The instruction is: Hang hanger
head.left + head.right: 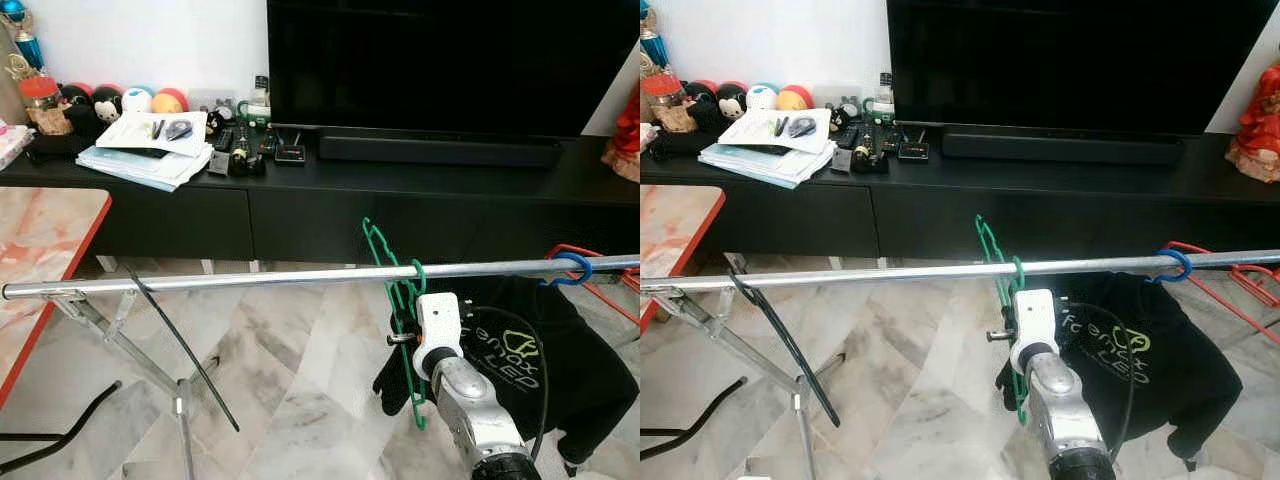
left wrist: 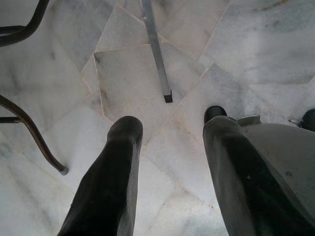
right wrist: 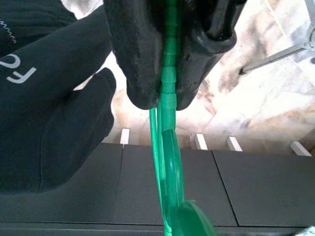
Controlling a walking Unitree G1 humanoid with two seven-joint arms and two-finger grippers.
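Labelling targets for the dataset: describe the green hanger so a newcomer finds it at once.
Find the long silver metal rail in front of the black TV cabinet. Near its middle, the thin green plastic hanger hooks over it, clamped in the right end effector. The neighbouring hook is a blue hook, carrying a black garment.

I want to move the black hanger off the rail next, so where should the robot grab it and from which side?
Probably the long black hanger arm slanting down below the silver rail at the rack's left end. That bar hangs free over the floor, so the open left gripper could close across it from the robot's side. The right gripper is shut on the green hanger.
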